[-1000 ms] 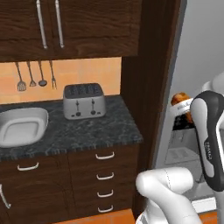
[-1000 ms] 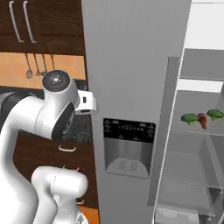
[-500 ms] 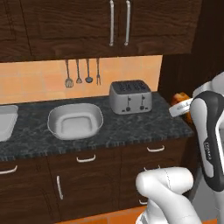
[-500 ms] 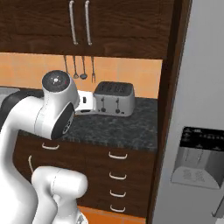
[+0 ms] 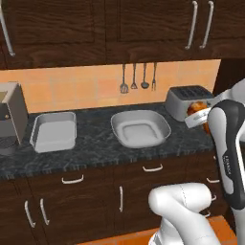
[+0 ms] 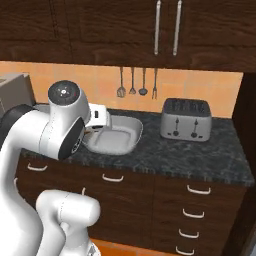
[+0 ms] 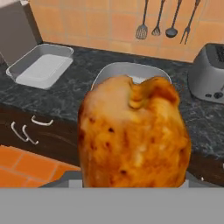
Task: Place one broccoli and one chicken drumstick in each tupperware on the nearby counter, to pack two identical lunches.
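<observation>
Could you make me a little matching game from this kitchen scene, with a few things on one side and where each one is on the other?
Things:
1. chicken drumstick
2. toaster
3. rounded tupperware
4. squarish tupperware

Places:
A. on the counter, next to the grey appliance at its left end
B. on the counter, below the hanging utensils
C. up close in the hand view, held in the gripper
D. at the right end of the counter, silver, with slots on top

Pairs: 1-C, 2-D, 3-B, 4-A
</observation>
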